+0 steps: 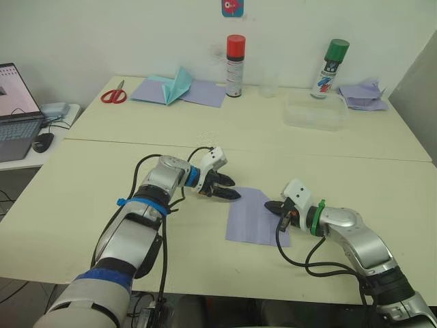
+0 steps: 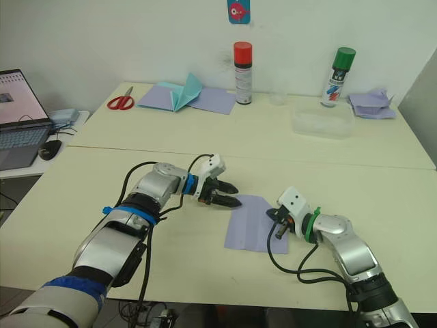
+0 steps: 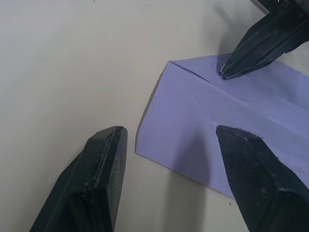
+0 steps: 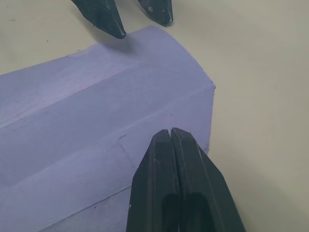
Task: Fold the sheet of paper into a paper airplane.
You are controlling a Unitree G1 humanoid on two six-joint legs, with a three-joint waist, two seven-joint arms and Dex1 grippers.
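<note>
Item: sheet of paper (image 1: 256,216), lavender, lying flat on the near worktop (image 1: 89,198) between the two arms, with lengthwise creases visible in both wrist views; the far right corner is folded in along a slant, so by judgement the task stands at an early fold, the nose being formed but the far left corner still to fold. Left pincer (image 1: 229,194): fingers (image 3: 99,164) spread apart, holding nothing, poised just above the sheet's left far corner, one fingertip over bare worktop and the other over the paper (contact with the sheet cannot be confirmed). Right pincer (image 1: 272,205): fingers (image 4: 178,159) pressed together with nothing between them, tips resting at the sheet's right edge near a crease, apparently pinning it down rather than gripping it. Next move, as judged: the left pincer needs to lower and close on the far left corner and carry it over to a crease line while the right pincer keeps the sheet from sliding; thin paper on a smooth top is likely to skate or buckle if lifted carelessly. Also on the far worktop, well apart from the work: scissors (image 1: 114,95), a teal folded paper (image 1: 176,85) on flat lavender sheets, a red-capped spray can (image 1: 235,65), a green-capped spray can (image 1: 330,68), a clear plastic tub (image 1: 315,111), crumpled lavender scraps (image 1: 363,94). A laptop (image 1: 16,113) sits on a side desk to the left.
</note>
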